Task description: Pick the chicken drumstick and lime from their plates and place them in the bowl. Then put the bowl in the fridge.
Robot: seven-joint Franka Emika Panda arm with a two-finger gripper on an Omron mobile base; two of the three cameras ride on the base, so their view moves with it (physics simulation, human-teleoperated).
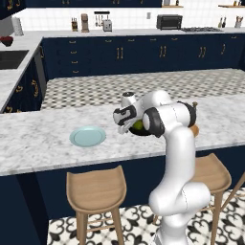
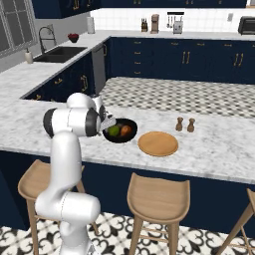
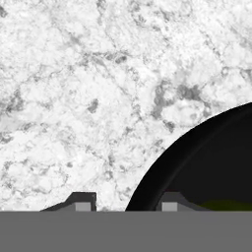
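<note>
On the marble counter (image 2: 209, 149), the bowl (image 2: 120, 130) already holds lime (image 2: 113, 131) and drumstick (image 2: 126, 130); both plates (image 1: 88, 136) lie bare. The gripper (image 3: 127, 202), spread, straddles the bowl's rim; the fridge trip remains

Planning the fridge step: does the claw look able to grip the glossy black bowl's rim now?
Probably yes: the claw straddles the glossy black bowl rim, one fingertip inside, one outside on the marble counter side.

White arm folded at the elbow, end effector (image 3: 127, 202) pointing down, fingers seemingly parted
</note>
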